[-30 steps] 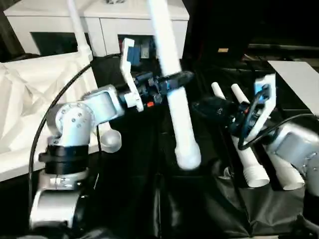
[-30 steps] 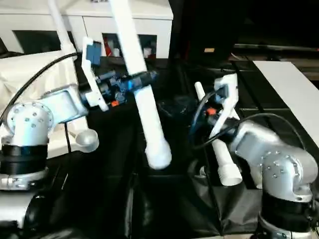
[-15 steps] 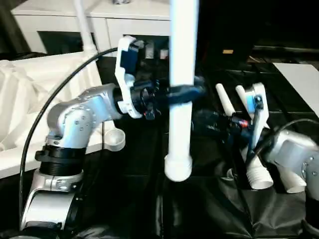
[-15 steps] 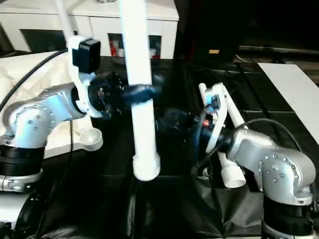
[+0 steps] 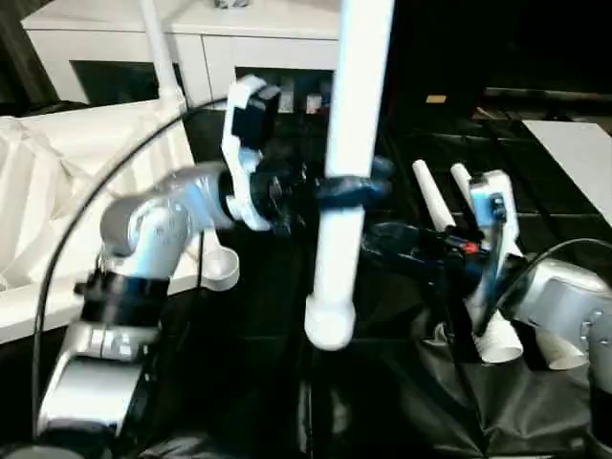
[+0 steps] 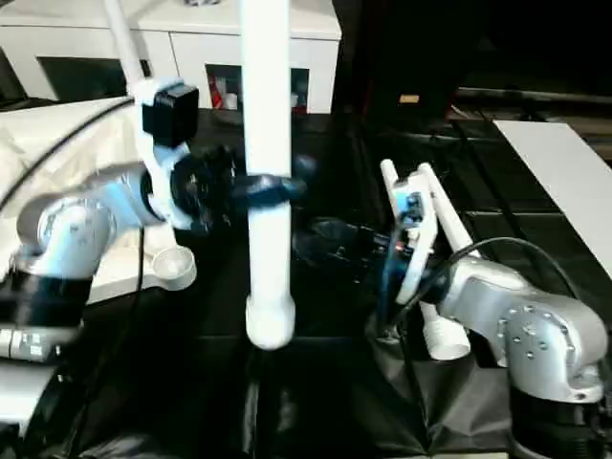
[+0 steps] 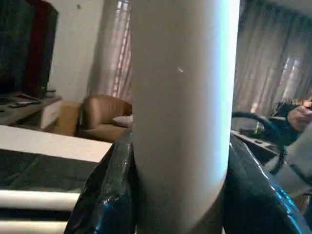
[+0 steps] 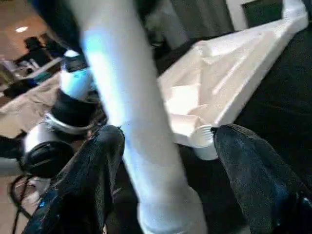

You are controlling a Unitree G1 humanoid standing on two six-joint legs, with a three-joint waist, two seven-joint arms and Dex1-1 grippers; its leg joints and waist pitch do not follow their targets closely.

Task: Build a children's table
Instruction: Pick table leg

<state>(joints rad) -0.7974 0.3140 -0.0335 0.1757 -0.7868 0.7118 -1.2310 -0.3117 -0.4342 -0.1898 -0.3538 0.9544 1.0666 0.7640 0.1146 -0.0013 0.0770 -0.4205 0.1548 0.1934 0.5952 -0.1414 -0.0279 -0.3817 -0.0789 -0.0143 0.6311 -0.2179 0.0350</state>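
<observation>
Gripping upright leg [image 5: 346, 172], left arm [image 5: 163, 225]

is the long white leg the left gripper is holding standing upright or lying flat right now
Upright. The long white tapered tube leg hangs near vertical in the left gripper, its wide end down, above the black cloth.

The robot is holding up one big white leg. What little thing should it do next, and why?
Probably close the right gripper on the leg's lower part, to take the leg over from the left gripper. The left gripper is shut on the leg, holding it nearly upright with its thick end down, over the black cloth, not the tabletop. The right gripper is open beside it, holding nothing.
</observation>
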